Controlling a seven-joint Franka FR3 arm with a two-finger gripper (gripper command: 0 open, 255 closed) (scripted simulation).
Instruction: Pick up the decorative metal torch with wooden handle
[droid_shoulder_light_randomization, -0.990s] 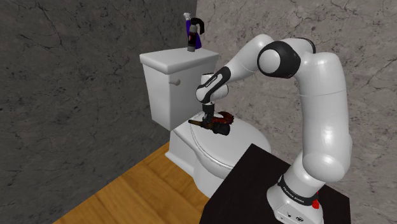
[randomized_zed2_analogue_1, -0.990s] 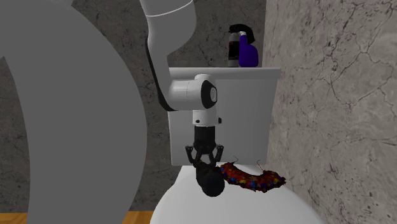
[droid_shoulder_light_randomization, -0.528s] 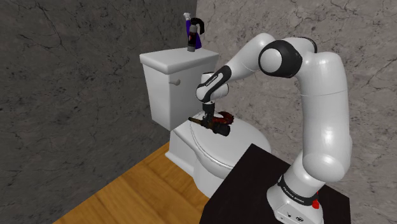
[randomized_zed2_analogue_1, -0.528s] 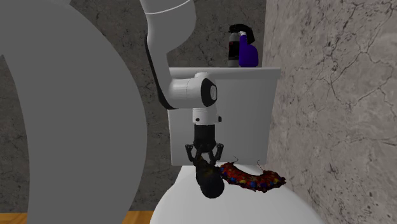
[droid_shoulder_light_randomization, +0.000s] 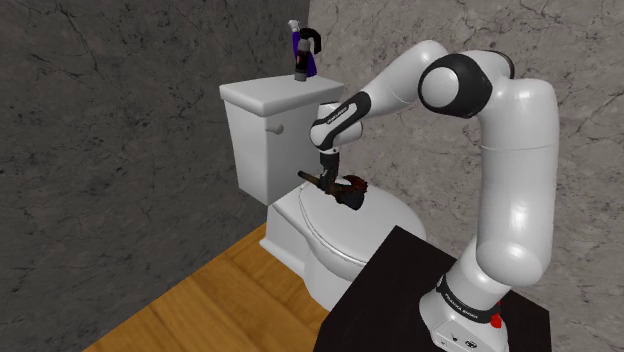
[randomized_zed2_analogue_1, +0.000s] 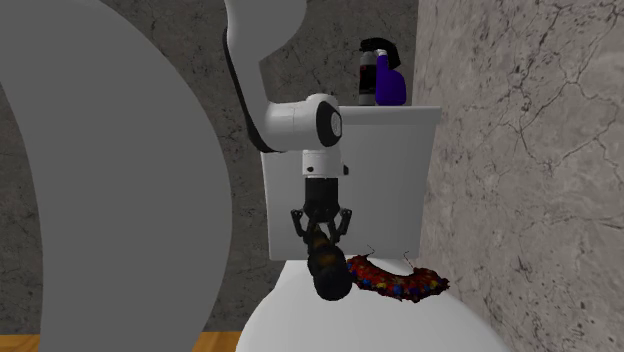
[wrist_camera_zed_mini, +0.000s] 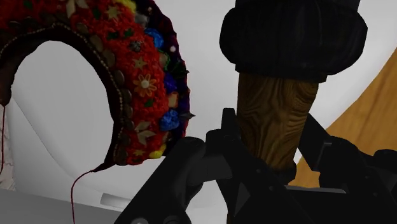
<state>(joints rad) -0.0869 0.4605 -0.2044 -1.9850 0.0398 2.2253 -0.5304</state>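
Observation:
The torch (wrist_camera_zed_mini: 280, 95) has a brown wooden handle and a black metal head (wrist_camera_zed_mini: 292, 35). My black gripper (wrist_camera_zed_mini: 270, 149) is shut on the wooden handle, its fingers (wrist_camera_zed_mini: 222, 130) clasping both sides. In the shoulder view the gripper (droid_shoulder_light_randomization: 326, 180) holds the torch (droid_shoulder_light_randomization: 338, 189) a little above the white toilet lid (droid_shoulder_light_randomization: 330, 225). The second exterior view has the gripper (randomized_zed2_analogue_1: 321, 232) pointing down, with the torch's dark head (randomized_zed2_analogue_1: 331, 281) hanging below it.
A red beaded headband (randomized_zed2_analogue_1: 395, 280) lies on the toilet lid beside the torch. A purple spray bottle (droid_shoulder_light_randomization: 303, 50) stands on the white tank (droid_shoulder_light_randomization: 265, 100). Stone walls close in behind. My black stand (droid_shoulder_light_randomization: 400, 300) sits beside the toilet, above a wooden floor (droid_shoulder_light_randomization: 220, 305).
The gripper has risen with the torch in it, lifting the torch off the toilet lid. The headband has stayed where it was.

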